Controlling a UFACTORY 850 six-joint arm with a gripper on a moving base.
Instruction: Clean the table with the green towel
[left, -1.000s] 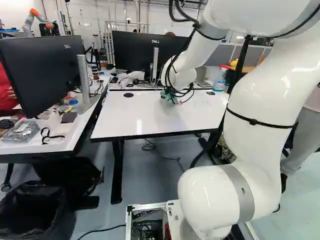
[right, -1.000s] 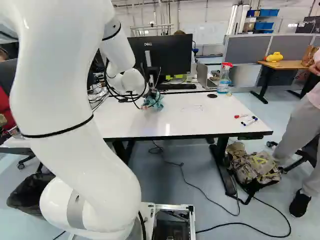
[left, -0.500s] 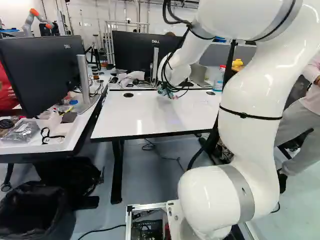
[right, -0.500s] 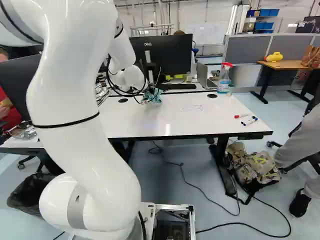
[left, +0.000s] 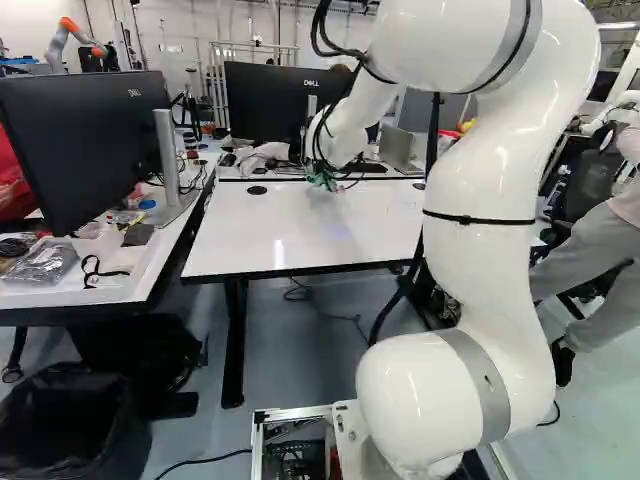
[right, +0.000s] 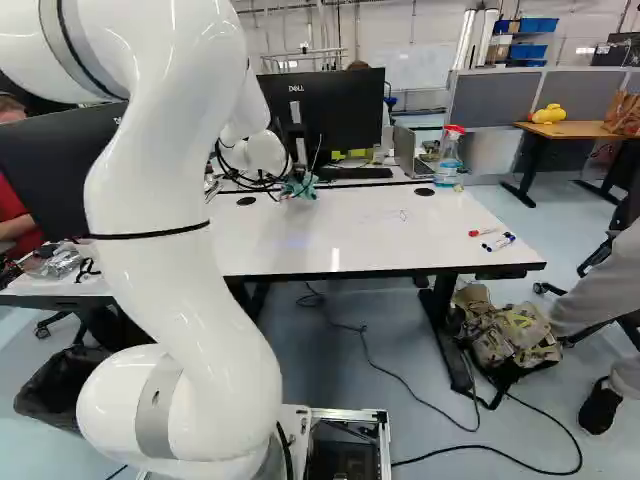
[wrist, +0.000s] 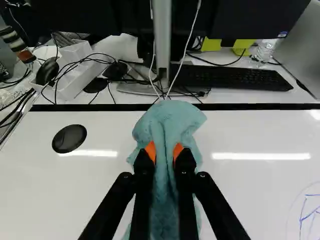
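1. Arm (left: 490, 240) first, nearest us: it rises from the joint and reaches out over the table (left: 300, 232) to the far edge.
2. Out to the right of the right base view, a red pen (right: 481, 232) and a blue pen (right: 500, 242) lie close together on the white top. They look like obstacles if the wiping comes that way.
3. Further in, there's the ink (wrist: 301, 217), blue strokes on the table. It sits off to the gripper's side, nearer the base than the fingertips, and right of the towel in the right base view. That's the one to watch!
4. And here's the gripper (wrist: 164, 151), clenched on the towel (wrist: 170, 120), orange pads pinching from both sides. The cloth bunches ahead of the fingertips, its long axis running with the fingers, so the ink lies off across that axis. I'd judge the next stroke wants to go sideways and back toward the base, towel pressed flat. Whether it touches the top all along, I can't tell; a lifted fold could miss ink.
5. Past the far edge: keyboard (wrist: 232, 77), then monitor (right: 340, 110) behind. Push too far ahead and the towel may snag the cables (wrist: 197, 96).
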